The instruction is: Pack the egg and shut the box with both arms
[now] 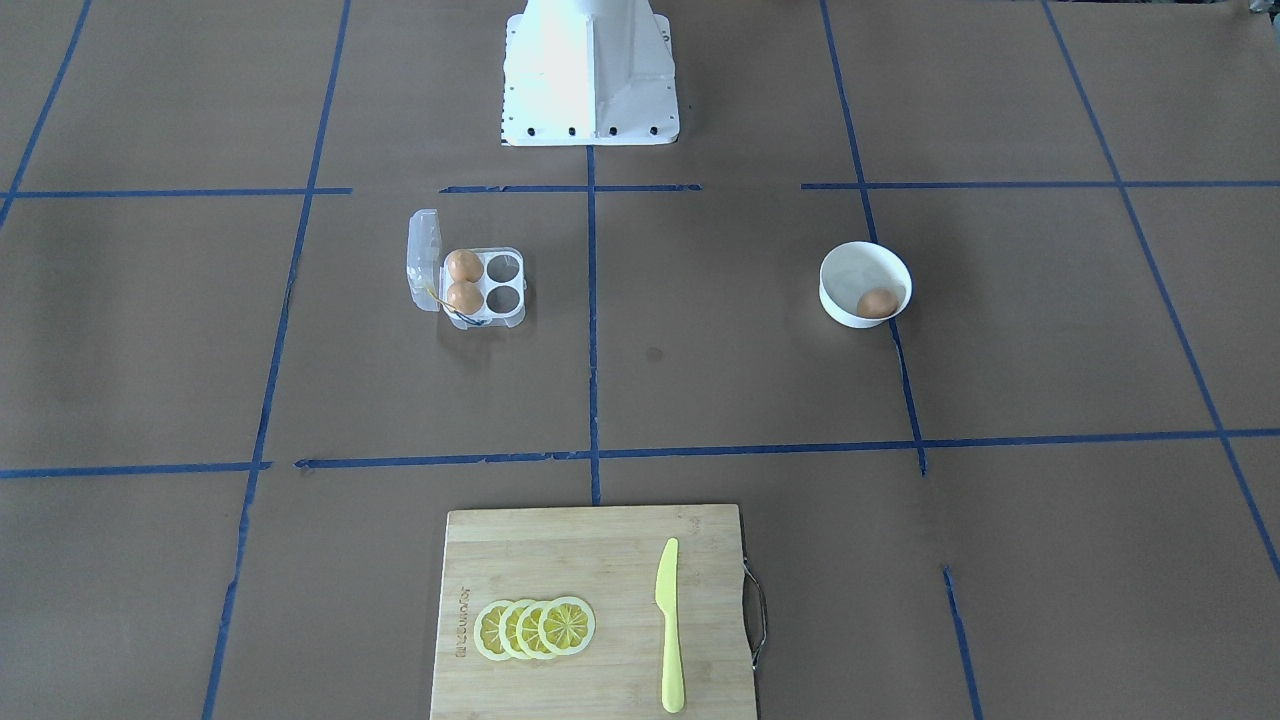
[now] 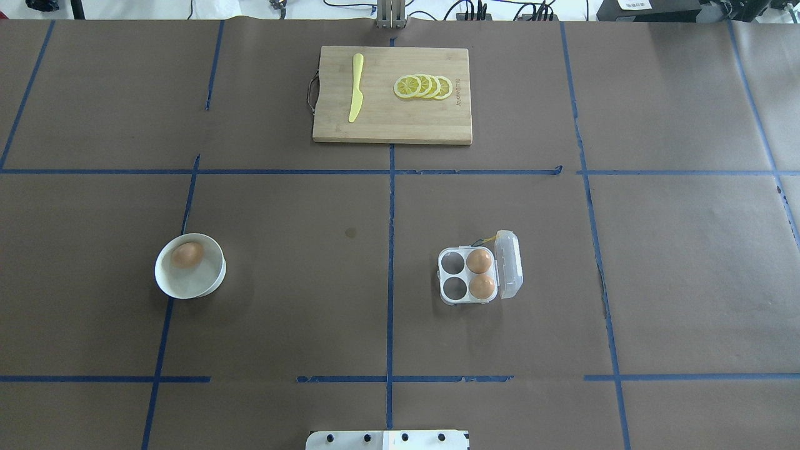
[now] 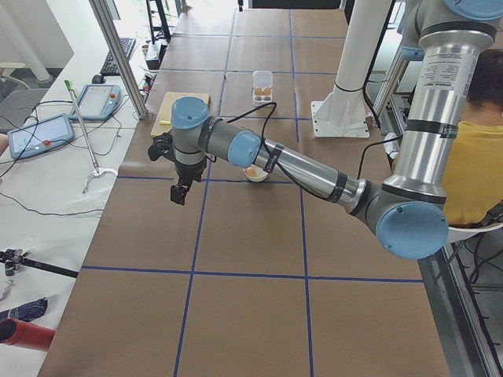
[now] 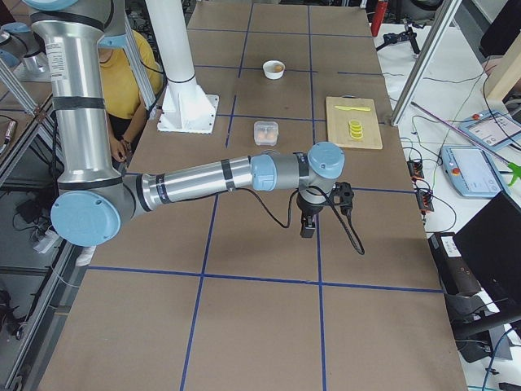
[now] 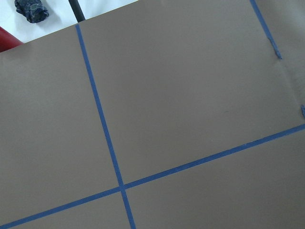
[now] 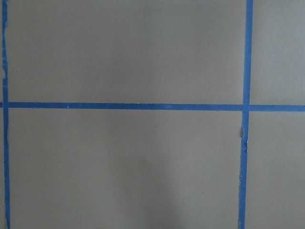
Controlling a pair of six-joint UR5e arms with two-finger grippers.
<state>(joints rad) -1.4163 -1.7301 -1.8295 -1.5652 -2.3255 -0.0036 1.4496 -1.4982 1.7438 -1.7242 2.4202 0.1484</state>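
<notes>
The brown-papered table [image 2: 281,312] is gridded with blue tape [image 2: 390,219]; whether the left fingers [image 3: 179,194] and right fingers [image 4: 307,228] clench is unclear.

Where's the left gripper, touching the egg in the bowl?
Apart. Overhead view shows the egg alone in the bowl; the left gripper hangs outside that frame.

Brown table [image 2: 281,312] (blue-taped grid [image 2: 390,219]), box [image 2: 465,275], bowl [image 2: 215,279], cutting board [image 2: 387,128]

No text reads clearly. The cutting board [image 1: 600,560] bears a burnt-in mark [image 1: 462,622] along one edge, apparently a brand name; the left arm [image 3: 314,174] carries an illegible printed label [image 3: 438,67].
</notes>
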